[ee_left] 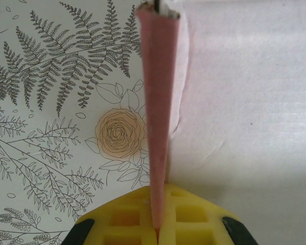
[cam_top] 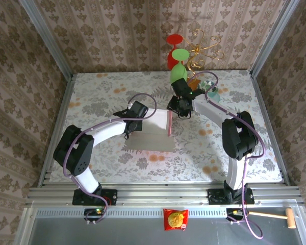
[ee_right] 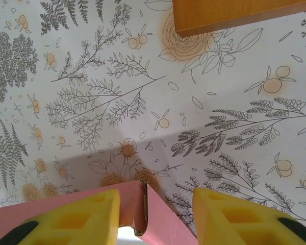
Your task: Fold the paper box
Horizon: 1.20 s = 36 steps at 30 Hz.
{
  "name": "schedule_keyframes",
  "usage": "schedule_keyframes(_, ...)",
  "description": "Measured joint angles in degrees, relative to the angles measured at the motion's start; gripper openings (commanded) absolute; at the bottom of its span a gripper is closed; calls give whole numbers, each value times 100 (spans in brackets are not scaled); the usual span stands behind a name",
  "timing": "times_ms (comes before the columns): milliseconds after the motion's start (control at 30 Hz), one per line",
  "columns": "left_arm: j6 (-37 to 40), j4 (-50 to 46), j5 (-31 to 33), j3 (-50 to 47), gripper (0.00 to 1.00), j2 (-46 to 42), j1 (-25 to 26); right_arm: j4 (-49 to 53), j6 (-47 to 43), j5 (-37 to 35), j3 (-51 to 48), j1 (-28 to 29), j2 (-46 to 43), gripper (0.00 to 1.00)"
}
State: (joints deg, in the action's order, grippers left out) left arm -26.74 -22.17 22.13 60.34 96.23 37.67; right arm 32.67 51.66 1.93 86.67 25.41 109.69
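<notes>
Left wrist view: my left pincer (ee_left: 158,227) clamped on upright flap of pink thin cardboard mailer box (ee_left: 158,102). Box lies at middle of table (cam_top: 219,148). Right pincer (ee_right: 155,204) stands apart, straddling pink corner, gripping nothing. I judge card light, springy, easily creased; take flaps by edges.

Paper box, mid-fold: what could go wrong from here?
1. The left tool pinches only a thin edge of the upright flap of the paper box; it could slip out or crease wrongly.
2. The right tool stands open astride a box corner; closing there might crush it rather than fold it.
</notes>
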Motion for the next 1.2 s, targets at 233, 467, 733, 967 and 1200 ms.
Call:
schedule_keyframes(233,0,-9,-4,0,0,2,0,-289,142,166,-232,-4,-2,26)
schedule_keyframes(467,0,-39,-48,0,0,0,0,-614,402,326,-468,-9,-24,5)
schedule_keyframes(733,-4,-48,-46,0,0,0,0,-577,431,306,-544,-9,-216,30)
schedule_keyframes(967,-4,-22,-39,-35,0,-42,-26,-459,57,28,-876,-9,-807,50)
schedule_keyframes(1200,-4,-4,-39,-35,0,-50,-26,-935,-782,17,-1733,229,-1462,50)
